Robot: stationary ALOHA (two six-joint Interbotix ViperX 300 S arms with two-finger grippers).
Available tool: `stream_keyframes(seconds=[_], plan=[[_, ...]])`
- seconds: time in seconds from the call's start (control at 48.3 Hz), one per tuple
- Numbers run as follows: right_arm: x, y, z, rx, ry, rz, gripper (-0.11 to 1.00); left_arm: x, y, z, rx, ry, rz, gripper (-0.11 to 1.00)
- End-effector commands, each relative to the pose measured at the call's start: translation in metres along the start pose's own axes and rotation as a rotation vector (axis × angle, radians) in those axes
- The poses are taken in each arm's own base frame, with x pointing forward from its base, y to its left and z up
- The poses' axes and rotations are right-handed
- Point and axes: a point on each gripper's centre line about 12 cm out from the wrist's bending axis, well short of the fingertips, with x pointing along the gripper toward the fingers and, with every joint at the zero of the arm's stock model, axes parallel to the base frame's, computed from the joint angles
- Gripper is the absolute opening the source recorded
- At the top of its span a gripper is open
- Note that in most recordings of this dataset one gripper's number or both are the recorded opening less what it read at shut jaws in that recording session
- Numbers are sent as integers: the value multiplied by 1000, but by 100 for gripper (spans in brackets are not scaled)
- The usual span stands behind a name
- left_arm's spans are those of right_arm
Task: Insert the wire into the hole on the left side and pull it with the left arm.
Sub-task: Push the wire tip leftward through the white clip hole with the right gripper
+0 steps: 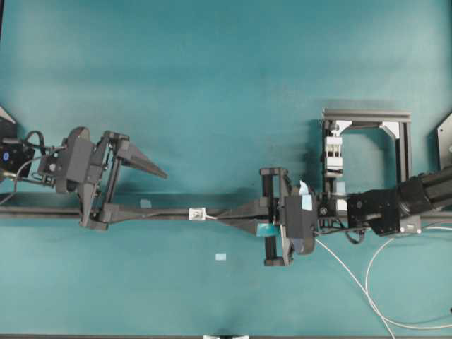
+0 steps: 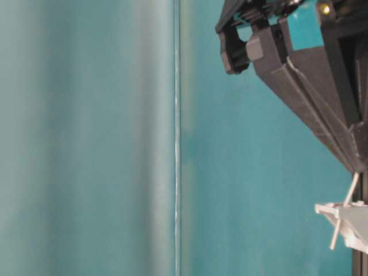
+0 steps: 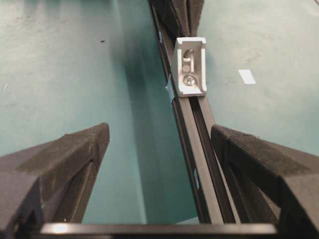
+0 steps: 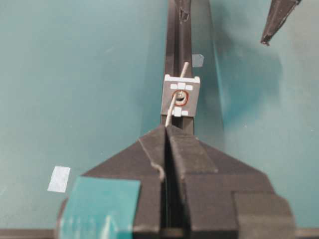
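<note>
We find the right pincer (image 4: 166, 130) closed on the wire (image 4: 172, 110), tips pinched together just short of the block. The wire's stiff end runs from those tips through the hole (image 4: 181, 97) in the small white-silver block (image 1: 197, 213) – a short stub shows on the far side, in the right wrist view and as a pale pin through the block at bench level. So the tip appears threaded, in our judgement.

Long axis of the threaded end lies roughly along the black rail (image 3: 199, 149), pointing toward the left pincer (image 1: 134, 191). Behind the right arm the rest trails loose in a loop across the bench (image 1: 212, 70).

Left pincer: spread wide, holding nothing, one finger each side of the rail, near the block but apart from it.

Handling, est.: very light, thin; tip stiff, remainder limp and prob. slick. Stub is short – take hold close behind the block, on the protruding tip, squeeze firmly, pull straight along the rail.
</note>
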Motion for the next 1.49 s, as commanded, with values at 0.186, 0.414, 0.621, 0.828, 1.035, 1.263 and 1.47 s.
stream_keyframes(seconds=[0.186,0.414,0.621,0.828,1.035,1.263,1.47], plan=[[4,-2,6,-4,-10,4,5,1,-2,7,0,-27,-5,66],[7,-3,9,-10,-20,10,5,1,-2,8,1,-30,-6,66],[9,-5,11,-13,-26,10,5,1,-2,8,0,-32,-6,66],[11,-5,14,-20,-34,19,5,1,-2,8,2,-32,-7,65],[14,-5,17,-25,-38,25,5,1,-2,8,0,-32,-7,66],[18,-3,21,-35,-37,44,5,1,-2,8,0,-30,-7,65],[20,-4,23,-39,-43,47,5,2,-2,8,0,-29,-7,65]])
